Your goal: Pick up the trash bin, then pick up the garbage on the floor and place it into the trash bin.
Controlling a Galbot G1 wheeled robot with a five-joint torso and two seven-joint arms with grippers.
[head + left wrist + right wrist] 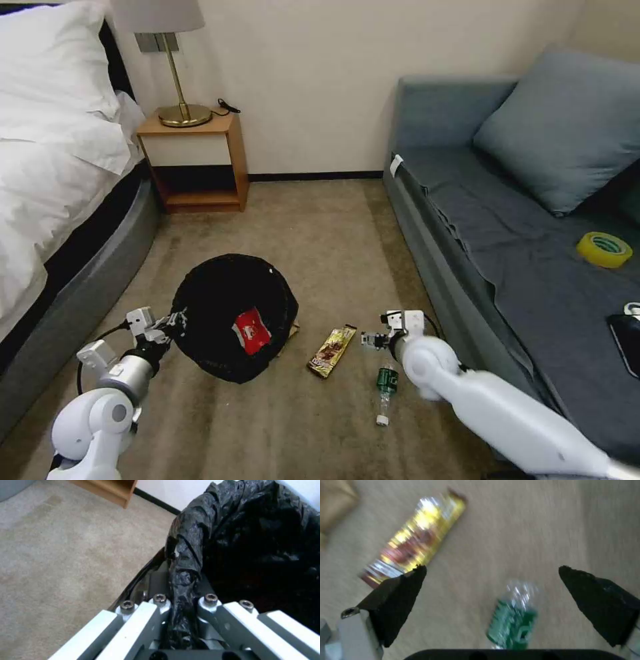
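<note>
While the left gripper (175,319) clamps its fingers on the black-bagged rim of the trash bin (220,300), the bin hangs tilted above the carpet (320,220), a red-and-white wrapper (251,331) lying inside it. Near the sofa's (467,220) front edge, the right gripper (373,339) hovers with fingers (398,597) spread apart over a small bottle (385,390) with a green label. A brown-gold snack wrapper (332,350) lies on the carpet between bin and bottle.

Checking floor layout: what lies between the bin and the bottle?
In the head view, the snack wrapper lies on the carpet between the bin and the bottle.
</note>
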